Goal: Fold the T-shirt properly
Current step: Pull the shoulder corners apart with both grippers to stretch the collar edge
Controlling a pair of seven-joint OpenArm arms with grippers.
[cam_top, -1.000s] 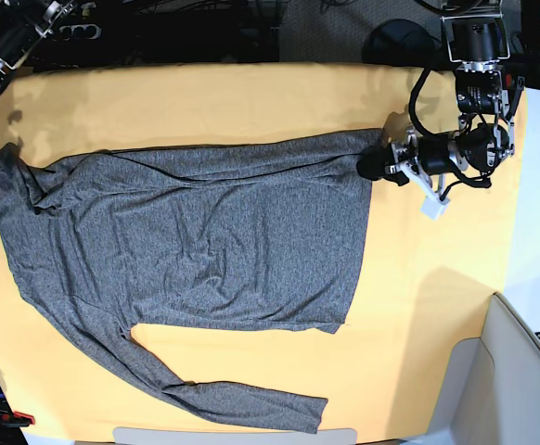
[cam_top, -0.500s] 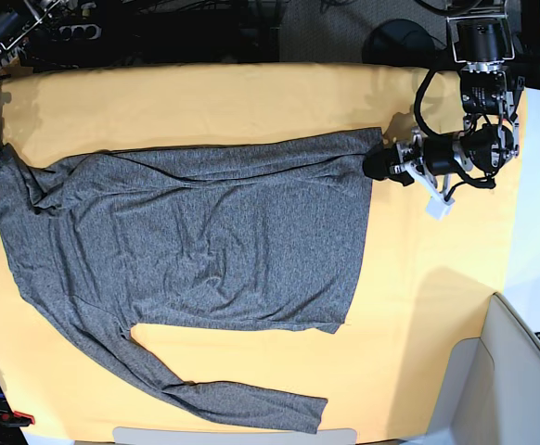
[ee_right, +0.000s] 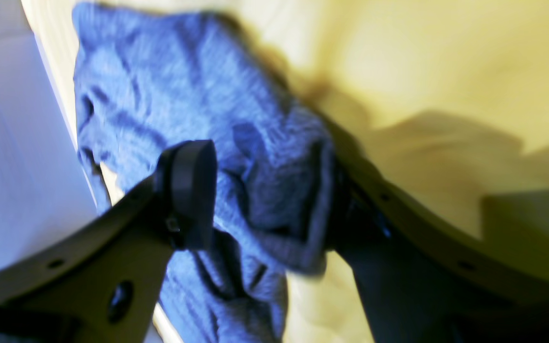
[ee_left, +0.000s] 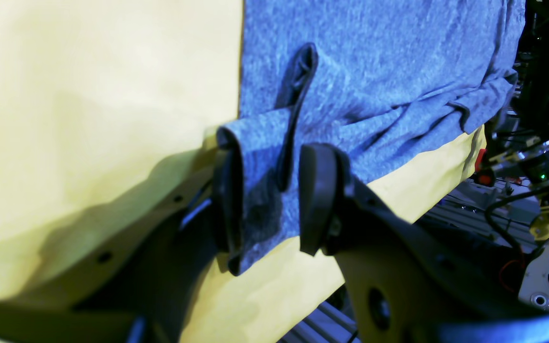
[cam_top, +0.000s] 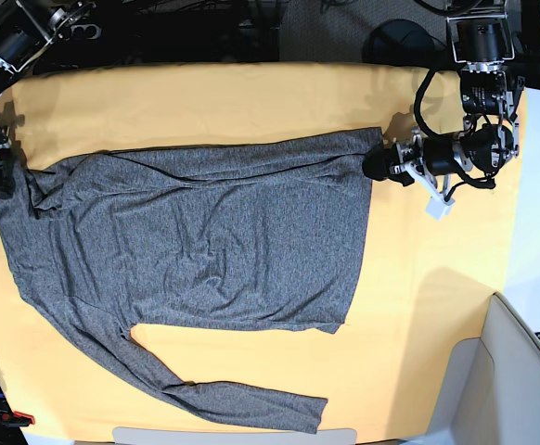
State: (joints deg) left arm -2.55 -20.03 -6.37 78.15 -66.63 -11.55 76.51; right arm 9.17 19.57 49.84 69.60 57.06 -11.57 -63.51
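Open around T-shirt point(cam_top: 196, 241) corners: left pincer point(ee_left: 267, 200), right pincer point(ee_right: 260, 195).

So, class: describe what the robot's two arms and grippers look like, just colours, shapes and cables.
Both are black. The left gripper has two rounded black pads on flat, dark brackets with small round holes; the right gripper looks the same, though blurred. In the base view the left arm is blocky black with silver metal parts, looping black cables and a small white piece beside the wrist.
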